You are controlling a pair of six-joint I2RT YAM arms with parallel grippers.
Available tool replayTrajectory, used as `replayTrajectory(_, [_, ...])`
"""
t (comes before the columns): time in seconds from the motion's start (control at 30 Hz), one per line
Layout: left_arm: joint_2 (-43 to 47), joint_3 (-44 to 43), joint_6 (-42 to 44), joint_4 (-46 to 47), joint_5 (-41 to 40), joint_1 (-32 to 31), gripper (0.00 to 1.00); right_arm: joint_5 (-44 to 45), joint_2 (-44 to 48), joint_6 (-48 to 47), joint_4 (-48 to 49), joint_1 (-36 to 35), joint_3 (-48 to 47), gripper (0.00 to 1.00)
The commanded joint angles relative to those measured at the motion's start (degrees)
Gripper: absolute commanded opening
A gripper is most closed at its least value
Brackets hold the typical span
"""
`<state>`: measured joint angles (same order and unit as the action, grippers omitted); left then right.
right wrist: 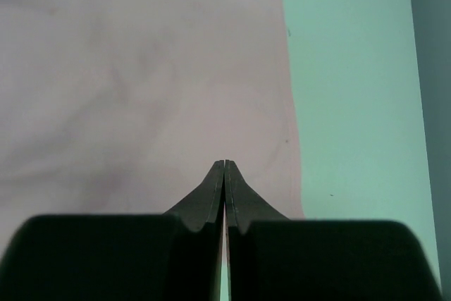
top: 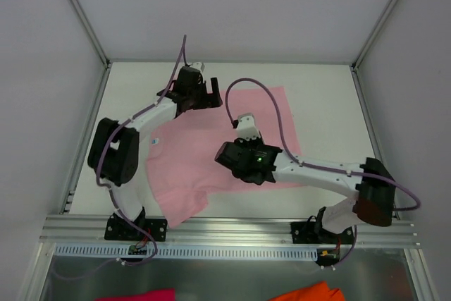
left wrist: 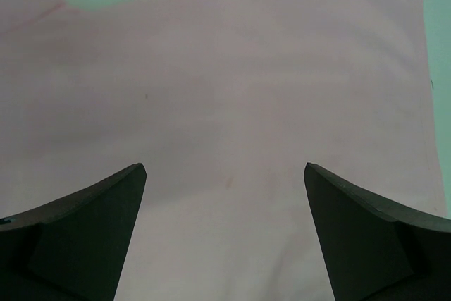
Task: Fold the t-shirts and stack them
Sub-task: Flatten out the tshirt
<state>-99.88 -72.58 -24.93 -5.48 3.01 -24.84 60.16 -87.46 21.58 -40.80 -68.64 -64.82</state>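
- The pink t-shirt point(top: 190, 147) lies spread out across the middle of the white counter point(top: 320, 100), one sleeve pointing toward the near edge.
- The left hand point(left wrist: 225, 168) hangs over the shirt's far side, fingers spread wide and gripping nothing.
- The right hand point(right wrist: 224, 167) is clenched tight with its tips pressed together, above the cloth near its edge, bare counter just beside.
- A magenta scrap point(top: 141, 295) and an orange scrap point(top: 310, 292) sit below the front rail, well apart from the shirt.

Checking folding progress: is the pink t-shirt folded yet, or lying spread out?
Spread out. The pink t-shirt lies flat across the table, a sleeve sticking out at its near corner; no folds show.
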Motion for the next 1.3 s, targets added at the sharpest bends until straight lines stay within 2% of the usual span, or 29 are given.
replayTrajectory(0.0, [-12.8, -12.6, 1.0, -6.0, 3.5, 2.4, 0.98, 7.3, 9.3, -4.1, -0.2, 0.8, -0.4, 0.01])
replayTrajectory(0.07, [-17.3, -18.3, 0.3, -8.5, 4.6, 3.0, 0.95, 7.8, 11.5, -4.4, 0.1, 1.1, 0.7, 0.01])
replayTrajectory(0.13, [-20.0, -18.6, -0.2, -6.3, 5.4, 2.9, 0.79, 7.9, 14.1, -5.4, 1.8, 1.2, 2.5, 0.01])
replayTrajectory(0.17, [-21.0, -18.6, -0.4, -6.0, 5.8, 3.0, 0.6, 7.8, 14.6, -5.9, 2.4, 1.2, 3.1, 0.01])
replayTrajectory(0.23, [-21.6, -19.4, -0.7, -6.1, 4.4, 2.9, 0.0, 7.8, 15.4, -5.9, 3.4, 1.4, 4.5, 0.01])
replayTrajectory(0.43, [-23.2, -21.5, -0.8, -7.9, 3.2, 3.0, 0.0, 7.7, 15.1, -5.9, 4.5, 1.4, 6.0, 0.01])
replayTrajectory(0.53, [-26.4, -25.3, -0.9, -11.2, 3.5, 3.6, 0.0, 7.6, 15.4, -5.8, 4.3, 1.4, 6.0, 0.01])
replayTrajectory(0.97, [-36.8, -36.1, -1.9, -15.7, 7.5, 5.8, 0.0, 7.5, 27.2, -6.1, 5.5, -0.3, 10.8, 0.01])
replayTrajectory(1.27, [-45.3, -50.0, -2.7, -19.4, 18.9, 7.6, 0.0, 8.7, 28.0, -6.4, 5.3, -2.8, 11.3, 0.01])
